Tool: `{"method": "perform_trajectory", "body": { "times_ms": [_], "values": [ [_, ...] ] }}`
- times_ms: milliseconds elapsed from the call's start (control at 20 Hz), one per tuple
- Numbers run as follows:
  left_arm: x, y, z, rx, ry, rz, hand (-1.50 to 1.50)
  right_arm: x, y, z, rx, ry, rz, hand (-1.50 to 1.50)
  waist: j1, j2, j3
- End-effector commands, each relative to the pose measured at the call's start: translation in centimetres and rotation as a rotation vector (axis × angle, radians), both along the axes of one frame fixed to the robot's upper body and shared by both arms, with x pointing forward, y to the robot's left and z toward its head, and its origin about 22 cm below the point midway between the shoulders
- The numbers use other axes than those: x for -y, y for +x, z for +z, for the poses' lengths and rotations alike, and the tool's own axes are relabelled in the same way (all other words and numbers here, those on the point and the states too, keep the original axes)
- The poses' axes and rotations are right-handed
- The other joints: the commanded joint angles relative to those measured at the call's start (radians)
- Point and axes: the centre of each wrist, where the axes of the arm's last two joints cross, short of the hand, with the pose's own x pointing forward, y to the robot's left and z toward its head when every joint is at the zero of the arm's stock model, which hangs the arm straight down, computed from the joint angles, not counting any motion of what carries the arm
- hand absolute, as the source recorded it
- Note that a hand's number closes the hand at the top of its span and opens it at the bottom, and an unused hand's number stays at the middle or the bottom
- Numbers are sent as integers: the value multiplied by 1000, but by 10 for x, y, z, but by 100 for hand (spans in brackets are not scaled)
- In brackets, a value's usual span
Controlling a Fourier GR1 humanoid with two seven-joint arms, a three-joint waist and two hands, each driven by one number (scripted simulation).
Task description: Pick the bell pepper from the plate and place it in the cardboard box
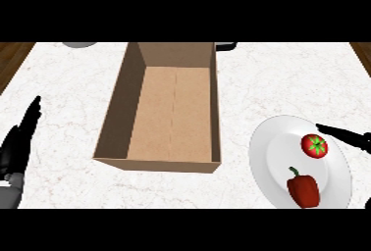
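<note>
Two items lay on the plate, bell pepper nearest, tomato just beside right hand fingers, straight, released, well apart from pepper, left hand relaxed, cardboard box between.

We see bare counter between plate and cardboard box. The box's tall walls stand at nine o'clock from the plate; its top is open. Beside the bell pepper, a tomato sits at twelve o'clock, seemingly apart.
</note>
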Motion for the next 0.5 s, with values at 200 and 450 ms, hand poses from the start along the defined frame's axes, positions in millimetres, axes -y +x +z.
{"method": "perform_trajectory", "body": {
  "times_ms": [200,450],
  "values": [
    [-3,-5,-9,2,-5,6,0,-56,34,10,-140,-143,159,-150,-11,-4,-1],
    [-3,-10,-7,-15,12,15,0,-66,24,-18,-153,-237,167,-150,-15,-5,0]
  ]
}}
